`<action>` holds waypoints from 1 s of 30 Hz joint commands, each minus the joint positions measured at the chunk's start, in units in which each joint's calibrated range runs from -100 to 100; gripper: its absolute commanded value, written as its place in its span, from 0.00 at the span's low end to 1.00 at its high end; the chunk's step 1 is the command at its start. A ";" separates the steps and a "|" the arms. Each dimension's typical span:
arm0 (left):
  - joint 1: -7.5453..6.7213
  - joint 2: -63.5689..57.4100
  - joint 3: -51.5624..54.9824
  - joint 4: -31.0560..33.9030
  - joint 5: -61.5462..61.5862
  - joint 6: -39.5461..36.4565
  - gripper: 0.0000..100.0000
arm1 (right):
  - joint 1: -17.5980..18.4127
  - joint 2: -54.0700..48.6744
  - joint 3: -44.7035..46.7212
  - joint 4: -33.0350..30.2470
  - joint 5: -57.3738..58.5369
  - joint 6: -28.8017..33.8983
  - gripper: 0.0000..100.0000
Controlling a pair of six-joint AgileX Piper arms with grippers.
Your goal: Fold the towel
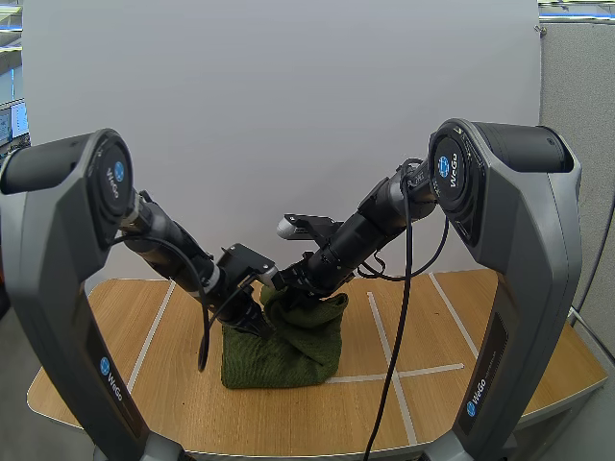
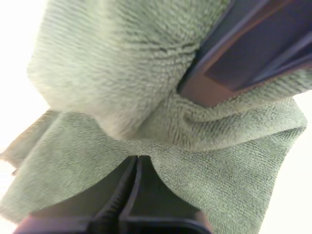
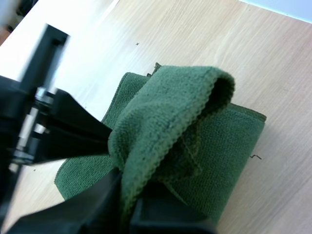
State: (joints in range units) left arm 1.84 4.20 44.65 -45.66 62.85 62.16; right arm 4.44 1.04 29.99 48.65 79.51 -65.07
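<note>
A dark green towel sits bunched on the wooden table, its top pulled up into a peak. My left gripper is shut just over the towel, its fingers closed together with no cloth between them. My right gripper pinches the raised top fold from the right. In the right wrist view the towel drapes over my right fingers, with the lower layer flat on the table. The other arm's dark gripper is shut just beside it.
White tape lines cross the table to the right of the towel and another tape line runs at the left. Bare wood lies around the towel on all sides. A white panel stands behind the table.
</note>
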 commanded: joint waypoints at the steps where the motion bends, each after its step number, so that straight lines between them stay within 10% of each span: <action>1: 2.28 -4.00 0.08 1.54 4.32 0.12 0.00 | 0.05 0.91 -0.40 2.09 -0.40 -0.12 0.00; 15: 8.22 -7.32 0.24 6.13 9.90 -0.09 0.00 | 3.76 4.21 -0.40 2.97 -7.40 -1.18 0.00; 24: 8.53 -7.32 0.24 6.95 12.76 -0.18 0.00 | 5.52 7.20 -0.40 2.75 -10.99 -1.99 0.01; 29: 8.53 -7.32 0.24 6.95 12.60 -0.17 0.00 | 5.54 6.86 -0.86 3.00 -10.82 -1.52 0.97; 30: 8.53 -7.32 0.24 6.95 12.60 -0.17 0.00 | 5.54 6.41 -1.22 3.00 -10.50 -0.98 1.00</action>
State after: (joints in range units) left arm 10.30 -2.60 44.72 -38.89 74.07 62.16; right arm 9.89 8.45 29.99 50.83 68.65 -66.29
